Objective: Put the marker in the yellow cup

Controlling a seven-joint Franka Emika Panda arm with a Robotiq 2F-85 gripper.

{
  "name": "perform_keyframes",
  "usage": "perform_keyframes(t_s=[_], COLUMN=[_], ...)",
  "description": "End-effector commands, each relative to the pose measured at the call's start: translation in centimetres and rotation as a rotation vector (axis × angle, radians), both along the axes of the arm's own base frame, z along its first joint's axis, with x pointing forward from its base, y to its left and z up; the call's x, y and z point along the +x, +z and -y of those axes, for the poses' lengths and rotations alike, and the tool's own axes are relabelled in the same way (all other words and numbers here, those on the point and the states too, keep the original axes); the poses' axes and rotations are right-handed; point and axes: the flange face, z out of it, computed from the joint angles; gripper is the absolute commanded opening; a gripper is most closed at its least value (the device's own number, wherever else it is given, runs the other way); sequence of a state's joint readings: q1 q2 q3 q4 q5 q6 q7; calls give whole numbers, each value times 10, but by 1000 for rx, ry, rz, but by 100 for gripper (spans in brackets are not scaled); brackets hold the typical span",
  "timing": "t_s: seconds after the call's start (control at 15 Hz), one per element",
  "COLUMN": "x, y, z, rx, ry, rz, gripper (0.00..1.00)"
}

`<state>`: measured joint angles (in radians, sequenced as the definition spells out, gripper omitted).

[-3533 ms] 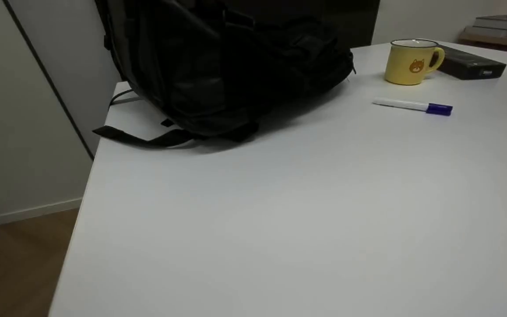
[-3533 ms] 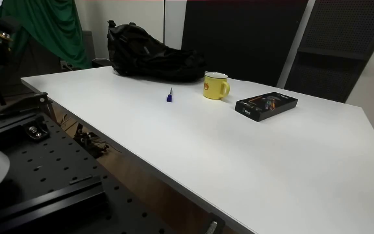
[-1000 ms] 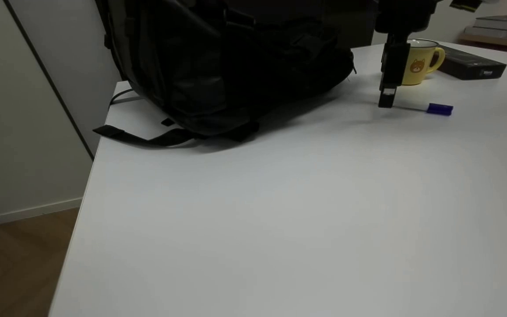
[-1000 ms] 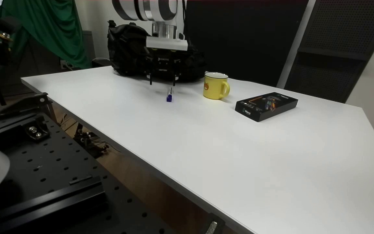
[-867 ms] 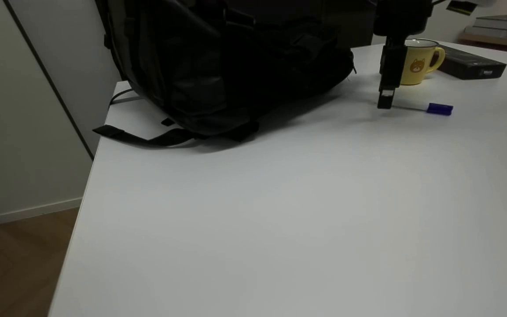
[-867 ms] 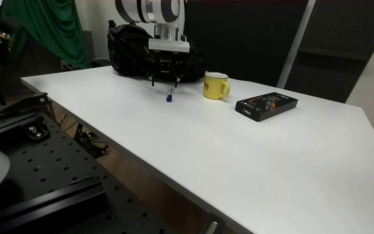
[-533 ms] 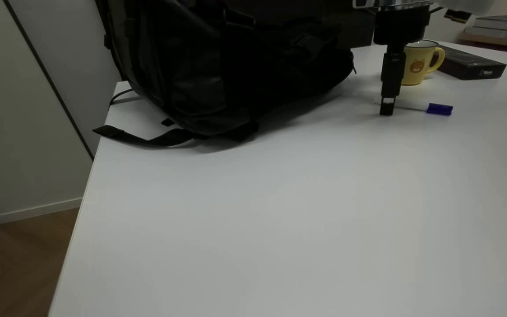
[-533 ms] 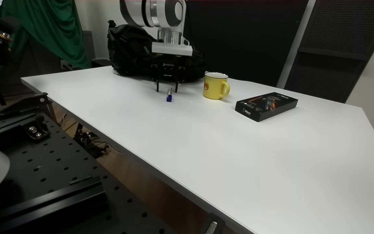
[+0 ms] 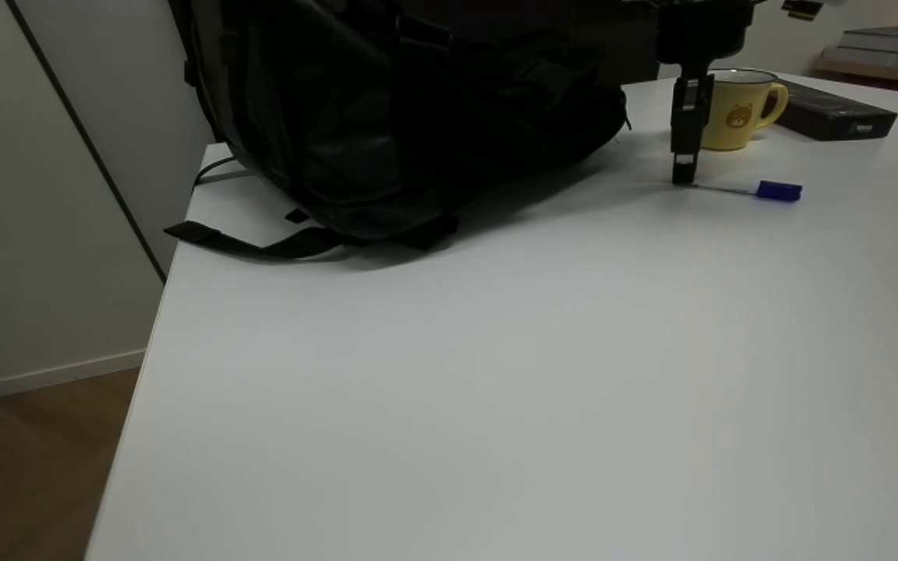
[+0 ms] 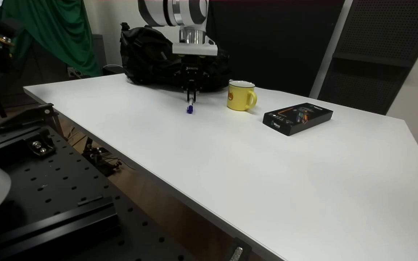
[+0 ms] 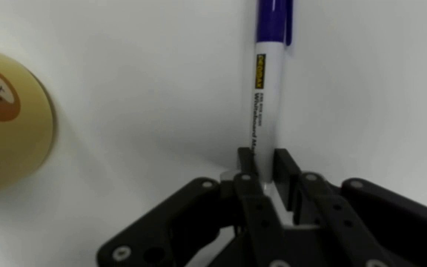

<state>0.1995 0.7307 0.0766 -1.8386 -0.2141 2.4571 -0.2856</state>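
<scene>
The marker (image 11: 267, 74), white with a dark blue cap, lies between the two fingers of my gripper (image 11: 263, 157) in the wrist view, gripped near its uncapped end. The fingertips press in from both sides. In an exterior view the blue cap of the marker (image 10: 189, 109) points out from under the gripper (image 10: 191, 99); whether it still touches the table I cannot tell. The yellow cup (image 10: 241, 98), upright with a bear face and a side handle, stands a short way off to one side. Part of the cup (image 9: 722, 128) is behind the gripper (image 9: 684, 179) in an exterior view.
A flat black box (image 10: 298, 119) lies on the white table (image 10: 267, 181) near the cup's handle side. A large black backpack (image 9: 387, 140) sits at the table's edge, close behind the gripper in an exterior view.
Over the last second the fingers have come together from wide apart onto the marker. My gripper moved down, then rose slightly. The cup and box have not moved.
</scene>
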Motion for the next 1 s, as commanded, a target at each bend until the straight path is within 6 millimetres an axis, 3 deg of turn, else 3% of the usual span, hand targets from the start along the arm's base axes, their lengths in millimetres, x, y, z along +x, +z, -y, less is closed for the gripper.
perform_keyframes(t_s=[0.0,0.27,0.53,0.73,0.93], x=[8,14,24,31,47], y=[18,52,102,132,146], z=[-12,-26,-31,-15,15], rx=[-55,-56,41,185,287], ry=[-49,-94,-222,-304,-403], rz=[15,18,120,64,34], gripper=[1,4,4,4,4])
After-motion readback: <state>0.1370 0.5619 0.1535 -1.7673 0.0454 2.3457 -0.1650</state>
